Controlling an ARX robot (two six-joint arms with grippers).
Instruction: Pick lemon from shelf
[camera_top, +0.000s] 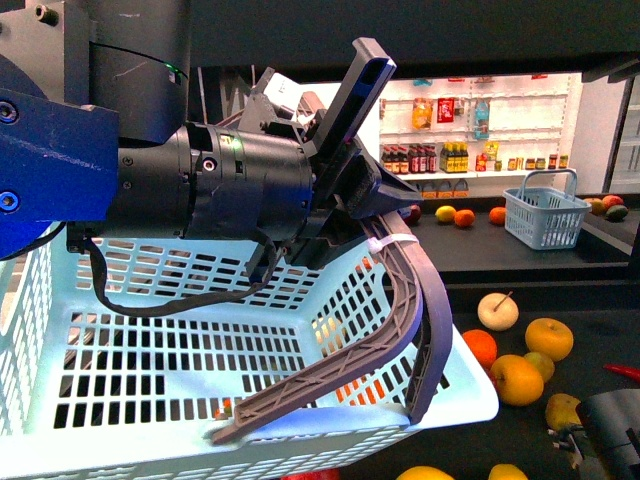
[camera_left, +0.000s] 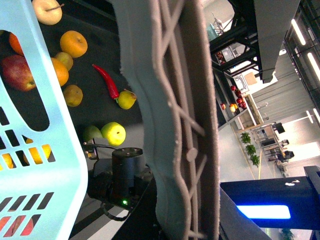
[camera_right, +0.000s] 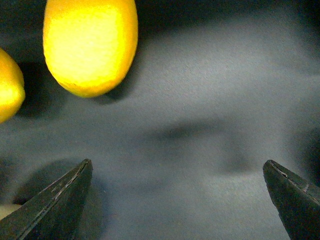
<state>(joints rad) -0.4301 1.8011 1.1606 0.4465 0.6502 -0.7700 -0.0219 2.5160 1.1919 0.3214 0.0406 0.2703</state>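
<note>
Your right gripper (camera_right: 177, 170) is spread wide and holds nothing. Both dark fingertips (camera_right: 60, 200) sit low over the shelf (camera_right: 210, 100), with only bare grey tray between them. That gap is clear all the way across.

The lemon (camera_right: 90, 45) lies on the tray ahead of the tips. It is off the gripper's centre line, roughly in line with one finger, and touches neither finger. A second yellow fruit (camera_right: 7, 85) sits just beside it at the picture's edge, with a narrow dark strip between the two. On the lemon's other side the tray is open.

Your left gripper (camera_top: 365, 180) is clamped on the handle (camera_top: 395, 310) of the pale blue basket (camera_top: 130, 400). The basket fills the lower left of the front view. Its near corner reaches out toward a loose cluster of oranges (camera_top: 480, 347) and yellow fruit on the dark tray, with no visible gap between.

In the left wrist view a red chili (camera_left: 106, 81) lies among the fruit beyond the basket rim.
</note>
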